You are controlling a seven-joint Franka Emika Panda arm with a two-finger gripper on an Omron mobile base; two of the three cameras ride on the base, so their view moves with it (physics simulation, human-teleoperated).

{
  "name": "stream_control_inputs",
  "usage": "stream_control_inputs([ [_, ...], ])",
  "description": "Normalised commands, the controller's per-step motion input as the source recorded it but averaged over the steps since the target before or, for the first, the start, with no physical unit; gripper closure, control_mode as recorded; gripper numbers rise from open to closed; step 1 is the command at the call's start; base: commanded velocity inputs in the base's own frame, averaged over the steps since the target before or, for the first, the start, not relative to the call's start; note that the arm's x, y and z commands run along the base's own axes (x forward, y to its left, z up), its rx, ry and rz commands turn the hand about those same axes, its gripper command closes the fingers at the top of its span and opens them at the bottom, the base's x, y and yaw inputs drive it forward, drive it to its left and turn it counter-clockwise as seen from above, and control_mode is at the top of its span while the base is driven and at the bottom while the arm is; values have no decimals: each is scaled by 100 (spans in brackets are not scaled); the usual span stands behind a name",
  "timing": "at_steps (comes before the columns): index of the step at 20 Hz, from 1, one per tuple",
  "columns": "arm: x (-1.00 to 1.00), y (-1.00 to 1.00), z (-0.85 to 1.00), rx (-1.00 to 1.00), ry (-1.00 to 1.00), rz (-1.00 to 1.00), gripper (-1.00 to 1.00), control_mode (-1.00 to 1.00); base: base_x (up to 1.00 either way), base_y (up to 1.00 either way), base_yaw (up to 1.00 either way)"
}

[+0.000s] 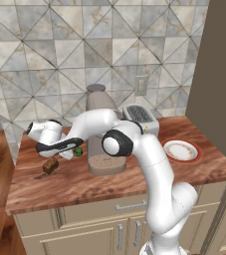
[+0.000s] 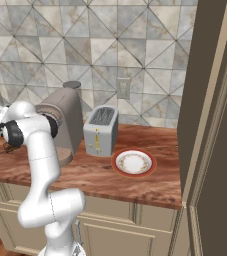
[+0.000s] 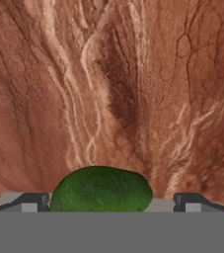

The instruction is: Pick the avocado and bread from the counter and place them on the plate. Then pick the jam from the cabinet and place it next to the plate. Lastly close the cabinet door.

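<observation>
Pincer (image 3: 111, 205) spread wide over the avocado (image 3: 101, 189), which lies on the bench (image 3: 133, 89) between the fingertips (image 3: 33, 201). An off-centre close could send it rolling. Bread (image 1: 50, 165) sits just beside; coffee machine (image 1: 102, 132) and toaster (image 1: 141, 118) stand between here and the plate (image 1: 182, 150).

Arm: rose from about 5 o'clock in the left base view, bent at a dark-jointed elbow near centre, then reached toward 9 o'clock.
Wrist: lay nearly level at the far end of that reach, hand turned downward.
Gripper (image 1: 73, 153): jaws stood spread wide and gripped nothing.
Fingertips (image 3: 32, 201): in the hand view, two dark tips sat at about 7 and 5 o'clock, well apart.
</observation>
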Motion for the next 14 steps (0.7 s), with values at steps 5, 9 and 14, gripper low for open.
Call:
stream_control_inputs([
  [5,0,-18,-7,0,0,-2,-100,-100,0,0,0],
  [9,0,-17,-8,-1,0,-2,-100,-100,0,0,0],
  [14,0,-14,-10,0,0,-2,-100,-100,0,0,0],
])
